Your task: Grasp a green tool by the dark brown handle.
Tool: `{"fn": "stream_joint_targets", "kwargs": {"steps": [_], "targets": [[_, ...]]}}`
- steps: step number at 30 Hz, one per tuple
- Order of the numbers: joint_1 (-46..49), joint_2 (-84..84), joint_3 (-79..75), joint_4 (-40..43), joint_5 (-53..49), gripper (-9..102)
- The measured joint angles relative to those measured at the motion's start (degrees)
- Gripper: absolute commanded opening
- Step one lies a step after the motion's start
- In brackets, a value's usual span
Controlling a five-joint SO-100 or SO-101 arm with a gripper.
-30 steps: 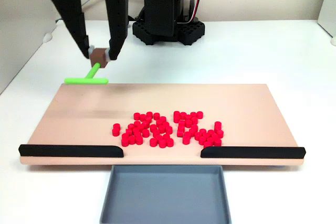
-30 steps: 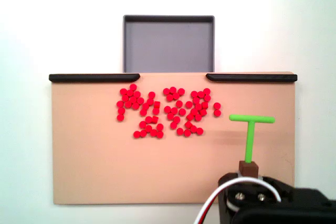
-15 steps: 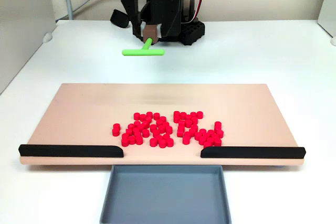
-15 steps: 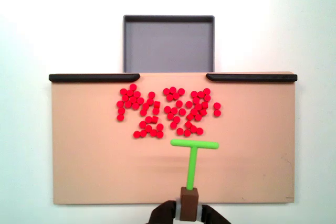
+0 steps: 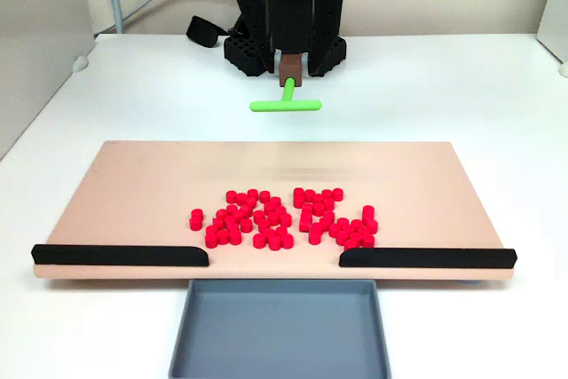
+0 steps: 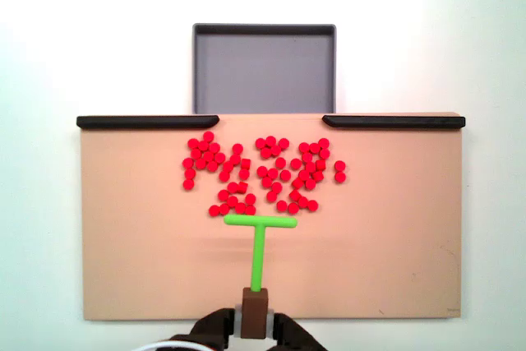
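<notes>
Between the black fingers of the gripper point(image 6: 255, 325) sits the dark brown handle point(image 6: 255, 314), pinched tight; beyond it the green tool point(image 6: 260, 240) points toward the red cylinders point(image 6: 263, 172).

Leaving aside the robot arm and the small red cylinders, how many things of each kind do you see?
Long black strips: 2
Grey rectangular tray: 1
Tan flat board: 1
Green T-shaped tool with dark brown handle: 1
Total: 5

Robotics lab: white table point(image 5: 461, 86), arm base point(image 5: 284, 6).
</notes>
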Motion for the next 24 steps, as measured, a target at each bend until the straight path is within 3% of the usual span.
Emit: {"fn": "stream_joint_targets", "kwargs": {"steps": [24], "targets": [[0.4, -0.9, 0.0, 0.3, -1.1, 0]]}}
